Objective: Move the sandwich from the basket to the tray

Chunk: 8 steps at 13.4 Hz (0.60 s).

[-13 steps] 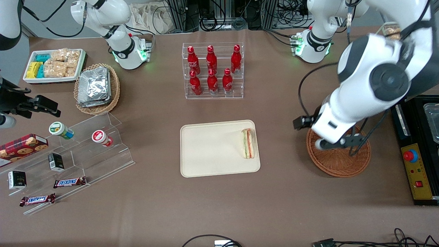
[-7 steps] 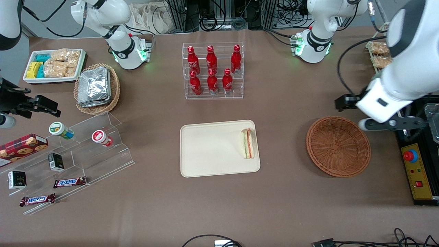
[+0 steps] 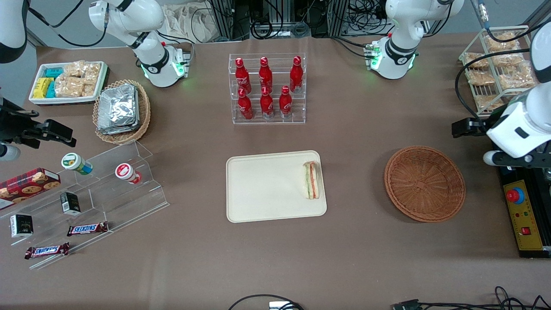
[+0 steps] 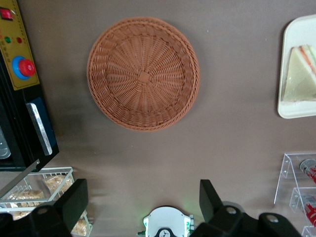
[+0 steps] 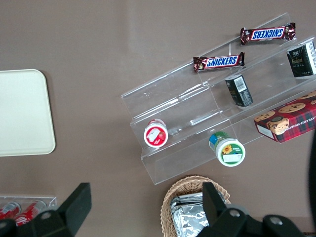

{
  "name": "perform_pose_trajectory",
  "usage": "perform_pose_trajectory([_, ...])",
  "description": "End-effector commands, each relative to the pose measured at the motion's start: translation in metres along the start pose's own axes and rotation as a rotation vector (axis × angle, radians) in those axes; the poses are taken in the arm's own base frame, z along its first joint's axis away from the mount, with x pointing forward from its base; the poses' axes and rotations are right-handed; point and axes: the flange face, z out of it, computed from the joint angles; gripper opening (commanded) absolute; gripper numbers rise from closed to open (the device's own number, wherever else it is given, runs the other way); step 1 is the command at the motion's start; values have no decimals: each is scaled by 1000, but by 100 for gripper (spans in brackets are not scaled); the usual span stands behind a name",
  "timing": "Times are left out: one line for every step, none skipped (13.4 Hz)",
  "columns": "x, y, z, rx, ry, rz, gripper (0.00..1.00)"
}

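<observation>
Already the sandwich point(image 3: 311, 180) is seen lying on the tray point(image 3: 262, 189), at its edge toward the basket point(image 3: 424, 184), which is left bare. Farther off, the gripper point(image 4: 143, 200) is held high with fingers point(image 4: 74, 200) spread wide, nothing gripped. Little appears left undone.

"SNICKERS" reads on two brown candy bars point(image 5: 218, 61) point(image 5: 267, 33) by the clear acrylic shelf point(image 5: 197, 113).

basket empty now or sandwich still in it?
Empty. The basket shows only bare weave; the sandwich lies on the tray. The open gripper hangs high above the table, holding nothing.
</observation>
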Motion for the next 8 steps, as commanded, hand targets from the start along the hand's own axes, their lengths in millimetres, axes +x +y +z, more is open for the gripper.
perform_pose_trajectory([-20,-6,6,-2,-13,-5,100])
perform_pose_trajectory([-22,-13,7,-12,-11,-17,100])
perform_pose_trajectory([-23,-14,6,-16,-2,-19,100])
perform_pose_trajectory([-24,-14,5,-16,12,-19,100])
perform_pose_trajectory([-23,-13,7,-15,22,-19,100])
perform_pose_trajectory([-26,-12,6,-12,45,-19,100])
perform_pose_trajectory([-30,-11,9,-10,56,-18,100])
perform_pose_trajectory([-37,-11,10,-6,77,-21,100])
